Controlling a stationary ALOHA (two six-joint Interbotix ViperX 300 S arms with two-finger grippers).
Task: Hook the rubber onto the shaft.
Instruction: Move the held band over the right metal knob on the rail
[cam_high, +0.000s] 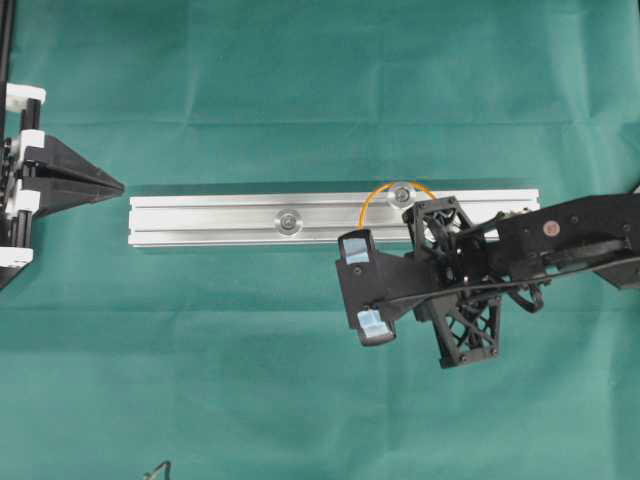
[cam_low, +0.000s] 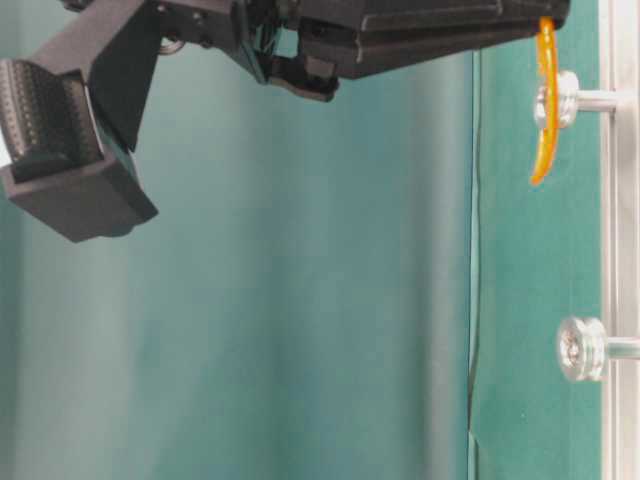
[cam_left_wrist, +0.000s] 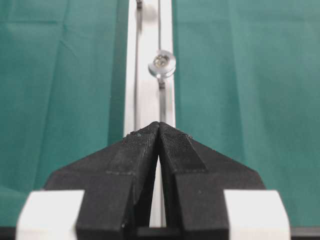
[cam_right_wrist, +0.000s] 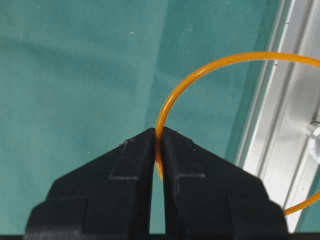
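In the right wrist view, the right gripper (cam_right_wrist: 158, 132) is clenched on the rubber (cam_right_wrist: 210, 66) at lower centre of the frame — one orange loop arching to the upper right over the silver rail (cam_right_wrist: 280, 145). Overhead, the loop is held over the right shaft (cam_high: 402, 194) of two but appears not yet released; the other shaft (cam_high: 289, 221) is bare. At far left the left gripper (cam_high: 115, 186) is closed on nothing.

Rubber (cam_right_wrist: 200, 75) loop cut off at right edge; shaft (cam_right_wrist: 315, 142) blurred.
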